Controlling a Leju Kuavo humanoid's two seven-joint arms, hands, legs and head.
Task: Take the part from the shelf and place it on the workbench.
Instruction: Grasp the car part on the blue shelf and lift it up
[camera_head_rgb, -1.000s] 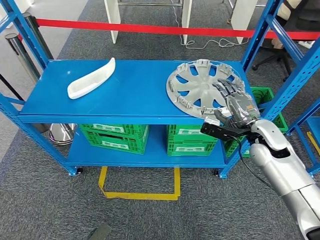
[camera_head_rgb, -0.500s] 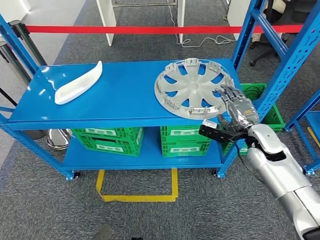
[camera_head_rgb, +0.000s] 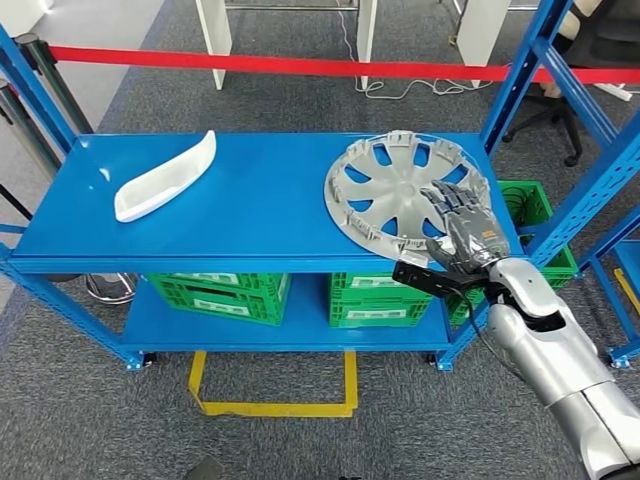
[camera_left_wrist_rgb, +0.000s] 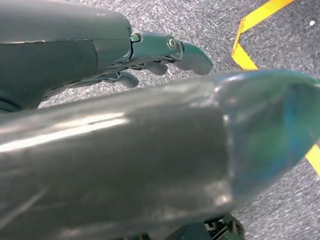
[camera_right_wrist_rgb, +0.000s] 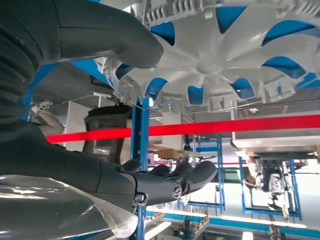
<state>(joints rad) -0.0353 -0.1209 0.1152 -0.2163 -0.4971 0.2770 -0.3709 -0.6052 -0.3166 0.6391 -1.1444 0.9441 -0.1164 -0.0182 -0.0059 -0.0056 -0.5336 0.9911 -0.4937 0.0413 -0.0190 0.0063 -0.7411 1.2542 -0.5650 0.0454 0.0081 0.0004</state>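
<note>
No writing can be read anywhere: the green crates (camera_head_rgb: 219, 290) under the shelf (camera_head_rgb: 249, 215) carry pale label strips, but the lettering is too small to make out.

The part is a hubcap (camera_head_rgb: 400, 190), silver-grey plastic, round, with curved spokes, open slots and small clips standing along its rim. It lies on the right end of the blue metal shelf, its near edge at the shelf's front lip. In the right wrist view its pale spokes (camera_right_wrist_rgb: 226, 45) show the blue of the shelf through the slots.

The right hand (camera_head_rgb: 460, 225) is over the hubcap's near right rim, dark fingers close together and stretched across the spokes, thumb on the near side; it clasps nothing. Whether the fingers touch the plastic I cannot tell. The left hand (camera_left_wrist_rgb: 113, 55) hangs over grey carpet and yellow floor tape (camera_left_wrist_rgb: 260, 35), fingers loosely extended, holding nothing.

A white, smooth, boat-shaped trim piece (camera_head_rgb: 166, 175) lies at the shelf's left end, well apart from the hubcap.

Against half a second ago the whole picture has shifted a little, so the camera moved; the hand sits at much the same spot on the rim.
</note>
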